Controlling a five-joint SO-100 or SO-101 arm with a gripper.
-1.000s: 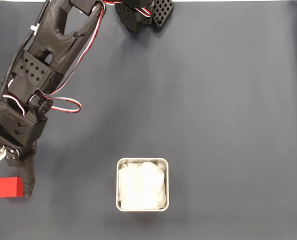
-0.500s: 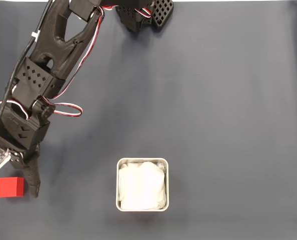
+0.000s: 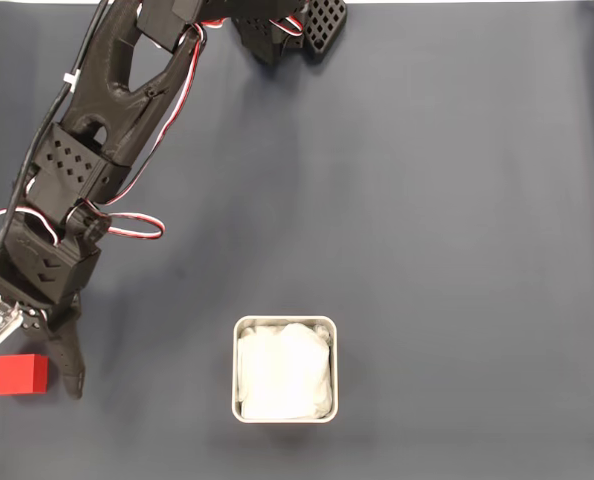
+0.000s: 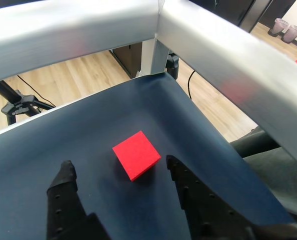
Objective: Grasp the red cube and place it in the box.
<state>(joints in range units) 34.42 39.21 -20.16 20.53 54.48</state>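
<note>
Red cube and tin wait on a dark blue-grey tabletop point(image 3: 457, 200), which spans the fixed view and ends at a corner just beyond the cube in the wrist view. A black printed arm point(image 3: 107, 120), trailing red-and-white wires, reaches down the left side of the fixed view. The small square metal box with silvery rim and white soft lining point(image 3: 284, 322) stands well apart to the right, nothing in it but the lining. The black two-finger gripper point(image 4: 123, 172) is spread wide and holds nothing — its fingertips flank the small matte bright-red cube point(image 4: 136, 154) without touching it. Judged from this, the approach is nearly complete; closing, lifting, carrying and dropping all remain.
</note>
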